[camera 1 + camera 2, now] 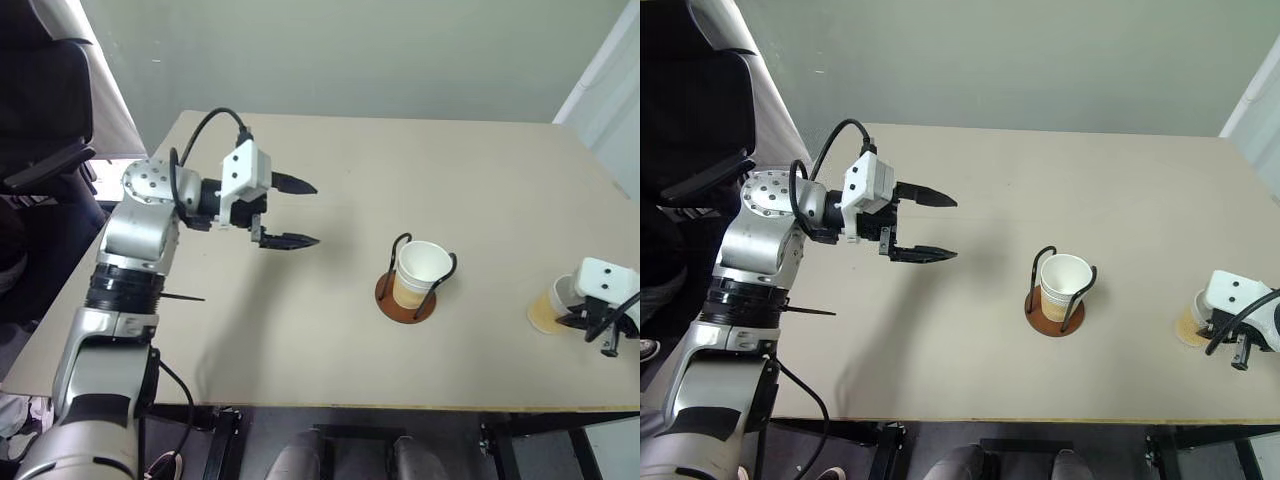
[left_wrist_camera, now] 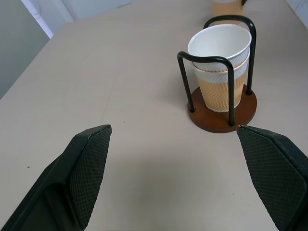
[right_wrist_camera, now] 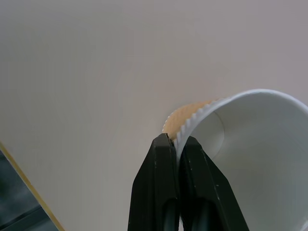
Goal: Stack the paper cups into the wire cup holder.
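On a pale bench (image 1: 330, 180), the wire cup holder (image 1: 414, 290) stands upright on its reddish-brown disc base, its two black wire loops rising on either side of two nested paper cups (image 2: 221, 62). The upper cup sits inside the lower one, its white rolled rim level with the tops of the loops, and both cups are empty, showing white interiors. To the right of the holder, near the bench's front edge, a third paper cup (image 1: 548, 308) is caught by the right pincer (image 3: 177, 144), whose two black fingers are pressed together on the cup's wall at the rim, one finger inside and one outside. That cup is empty too, and whether its base touches the bench cannot be told. Well to the left of the holder, the left pincer (image 1: 290, 212) hangs above the bench with its fingers spread wide apart, pointing toward the holder and gripping nothing.
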Robot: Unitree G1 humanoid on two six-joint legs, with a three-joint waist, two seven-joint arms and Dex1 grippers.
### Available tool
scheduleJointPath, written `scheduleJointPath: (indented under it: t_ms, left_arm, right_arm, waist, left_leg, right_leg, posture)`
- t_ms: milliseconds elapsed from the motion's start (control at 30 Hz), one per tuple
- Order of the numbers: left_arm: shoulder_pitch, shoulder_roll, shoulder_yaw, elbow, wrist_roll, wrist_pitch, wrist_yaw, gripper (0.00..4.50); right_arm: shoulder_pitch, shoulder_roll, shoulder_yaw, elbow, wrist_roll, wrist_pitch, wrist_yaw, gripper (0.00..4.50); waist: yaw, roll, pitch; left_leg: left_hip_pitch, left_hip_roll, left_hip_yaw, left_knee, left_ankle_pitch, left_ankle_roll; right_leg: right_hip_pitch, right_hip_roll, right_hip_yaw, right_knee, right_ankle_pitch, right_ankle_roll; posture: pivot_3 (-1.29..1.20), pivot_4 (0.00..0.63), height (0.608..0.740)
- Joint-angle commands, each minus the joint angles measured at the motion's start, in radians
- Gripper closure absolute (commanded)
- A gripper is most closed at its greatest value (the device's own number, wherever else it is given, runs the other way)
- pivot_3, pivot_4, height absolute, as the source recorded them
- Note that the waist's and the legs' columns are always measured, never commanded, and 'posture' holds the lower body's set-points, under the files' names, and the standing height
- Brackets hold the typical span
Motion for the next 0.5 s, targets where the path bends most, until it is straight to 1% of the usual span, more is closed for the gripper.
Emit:
scheduleJointPath:
  t_ms: [33,133,267,400,500]
  left_arm:
    - [-0.030,0.032,0.020,-0.013,-0.036,0.056,-0.041,0.00]
    - [-0.034,0.038,0.018,-0.019,-0.058,0.102,-0.064,0.00]
    - [-0.036,0.033,0.021,-0.024,-0.077,0.116,-0.073,0.00]
    - [-0.032,0.036,0.015,-0.033,-0.093,0.135,-0.092,0.00]
    - [-0.020,0.042,0.009,-0.033,-0.117,0.170,-0.131,0.00]
  right_arm:
    - [-0.055,-0.050,-0.109,-0.096,0.038,0.032,0.019,4.45]
    - [-0.201,-0.087,-0.108,-0.190,0.119,0.089,0.008,4.45]
    - [-0.430,-0.114,-0.033,-0.270,0.225,0.154,-0.023,4.45]
    - [-0.609,-0.111,0.058,-0.302,0.282,0.194,-0.047,4.45]
    - [-0.723,-0.078,0.144,-0.329,0.314,0.224,-0.054,4.45]
  waist:
    - [-0.003,0.000,0.000]
    - [-0.009,0.000,0.000]
    - [-0.010,0.000,0.000]
    - [-0.008,0.000,0.000]
    - [-0.008,0.000,0.000]
  left_leg:
    - [0.000,0.000,0.000,0.000,0.000,0.000]
    - [-0.001,0.000,0.000,0.000,-0.001,-0.002]
    - [-0.001,0.000,-0.003,-0.002,-0.002,-0.003]
    - [-0.003,0.000,-0.006,-0.007,-0.002,-0.003]
    - [-0.006,0.000,-0.006,-0.009,-0.001,-0.003]
  right_leg:
    - [-0.001,0.000,0.000,0.000,0.000,0.000]
    - [-0.002,0.000,0.000,0.000,-0.001,-0.001]
    - [-0.003,0.001,0.000,0.000,-0.001,-0.002]
    - [-0.003,0.002,-0.002,-0.007,-0.001,-0.002]
    - [-0.005,0.002,-0.003,-0.012,-0.001,-0.002]
  posture:
    - [0.00,0.150,0.740]
    - [0.00,0.150,0.740]
    - [0.00,0.150,0.740]
    - [0.00,0.150,0.740]
    - [0.00,0.150,0.740]
